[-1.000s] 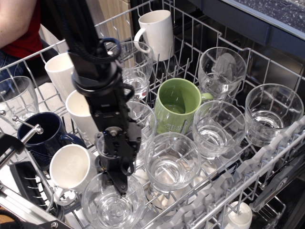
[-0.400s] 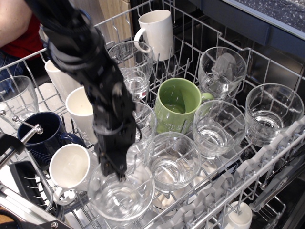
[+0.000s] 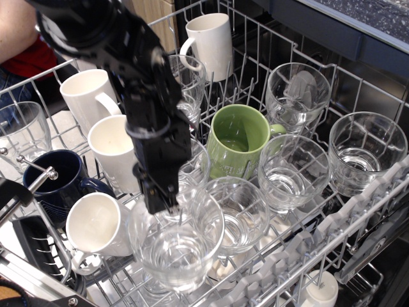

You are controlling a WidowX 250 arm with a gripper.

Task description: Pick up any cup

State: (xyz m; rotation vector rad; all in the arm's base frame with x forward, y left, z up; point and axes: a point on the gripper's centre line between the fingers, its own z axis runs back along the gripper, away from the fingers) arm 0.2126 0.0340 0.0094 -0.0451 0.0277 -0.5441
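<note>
My black gripper [image 3: 160, 198] is shut on the far rim of a clear drinking glass [image 3: 174, 246] and holds it lifted above the front of the dishwasher rack [image 3: 358, 204], so it looks large and near the camera. The glass hangs roughly upright below the fingers. Several more clear glasses stand in the rack: one just right of the held one [image 3: 239, 214], one further right [image 3: 291, 173], one at far right [image 3: 365, 152], one at the back [image 3: 297, 96], one behind the arm [image 3: 188, 83] and one at far left [image 3: 19, 131].
A green mug [image 3: 238, 139] stands mid-rack. White mugs stand at the back [image 3: 209, 45], left [image 3: 89, 96], beside the arm [image 3: 115, 150] and front left [image 3: 96, 224]. A dark blue mug [image 3: 54, 185] is at left. A person in red [image 3: 25, 38] is at top left.
The gripper closed on the front glass's rim and has risen, lifting the glass up out of its place in the rack toward the camera. The arm has moved almost straight up.
</note>
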